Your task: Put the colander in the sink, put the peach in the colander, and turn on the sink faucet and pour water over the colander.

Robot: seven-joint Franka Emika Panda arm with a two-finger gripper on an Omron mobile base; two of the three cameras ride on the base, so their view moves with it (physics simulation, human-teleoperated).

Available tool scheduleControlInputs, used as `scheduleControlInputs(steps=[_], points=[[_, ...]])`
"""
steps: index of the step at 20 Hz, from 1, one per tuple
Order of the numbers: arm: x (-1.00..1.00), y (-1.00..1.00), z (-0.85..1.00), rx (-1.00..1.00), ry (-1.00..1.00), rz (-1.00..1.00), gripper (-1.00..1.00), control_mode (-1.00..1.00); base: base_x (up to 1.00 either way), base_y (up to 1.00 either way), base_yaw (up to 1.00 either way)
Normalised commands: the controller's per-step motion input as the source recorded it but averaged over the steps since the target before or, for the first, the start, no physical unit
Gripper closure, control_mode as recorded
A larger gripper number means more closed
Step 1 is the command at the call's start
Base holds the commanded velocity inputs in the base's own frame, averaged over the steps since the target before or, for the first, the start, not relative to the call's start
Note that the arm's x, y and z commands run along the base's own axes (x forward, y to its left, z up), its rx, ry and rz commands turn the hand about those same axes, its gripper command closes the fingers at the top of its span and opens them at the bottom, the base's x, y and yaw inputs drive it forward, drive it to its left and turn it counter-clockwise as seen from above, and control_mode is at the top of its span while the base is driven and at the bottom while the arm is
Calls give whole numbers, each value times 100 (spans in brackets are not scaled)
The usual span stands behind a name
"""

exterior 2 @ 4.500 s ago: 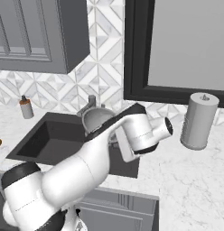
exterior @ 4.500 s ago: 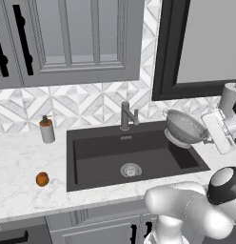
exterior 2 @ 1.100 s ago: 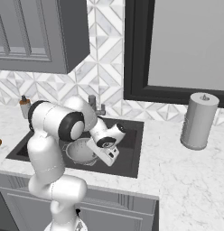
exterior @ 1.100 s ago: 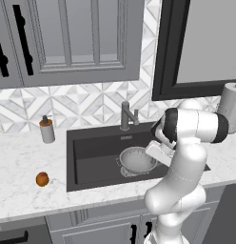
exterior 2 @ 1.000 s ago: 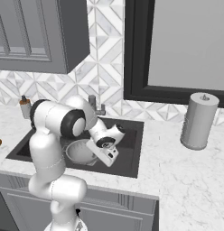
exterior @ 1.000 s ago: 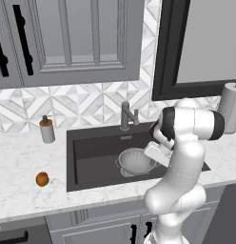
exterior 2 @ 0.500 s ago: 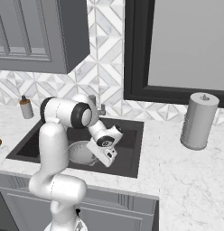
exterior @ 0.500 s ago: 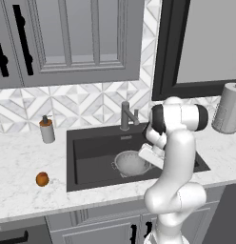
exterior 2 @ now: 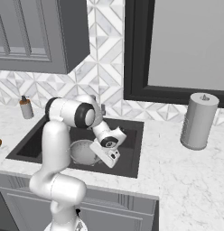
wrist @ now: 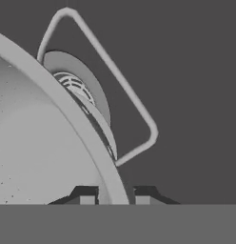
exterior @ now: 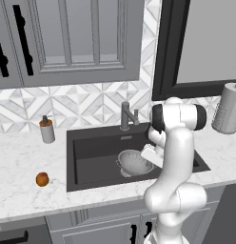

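The colander (exterior: 134,162) sits on the floor of the sink (exterior: 91,147), near its middle, below the sink faucet (exterior: 125,116). The gripper (wrist: 115,198) straddles the rim, tips narrowly set on either side, as for release. The peach (exterior: 42,179) waits on the counter (exterior: 24,190) near the front edge, left of the sink.

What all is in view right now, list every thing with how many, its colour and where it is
colander: one, silvery grey, on the sink floor
sink: one, dark charcoal, set in the white counter
peach: one, orange, on the counter left of the sink
faucet: one, dark grey, behind the sink
soap dispenser: one, white with brown top, by the back wall
paper towel roll: one, grey-white, on the counter right of the sink
gripper: one, dark fingertips either side of the colander's rim
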Motion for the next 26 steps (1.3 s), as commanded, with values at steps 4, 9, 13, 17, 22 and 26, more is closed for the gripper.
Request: scheduleControlInputs(steps=[4,9,13,17,22,26], points=[[-1,27,0,0,0,0,-100,-100,0,0,0],[-10,4,43,0,-1,0,-100,-100,0,0,0],[-44,-19,86,0,-8,0,-100,-100,0,0,0],[-71,-36,98,0,-15,0,-100,-100,0,0,0],[-93,-33,100,0,-23,0,-100,-100,0,0,0],[-96,-3,100,0,-29,4,-100,-100,0,0,0]])
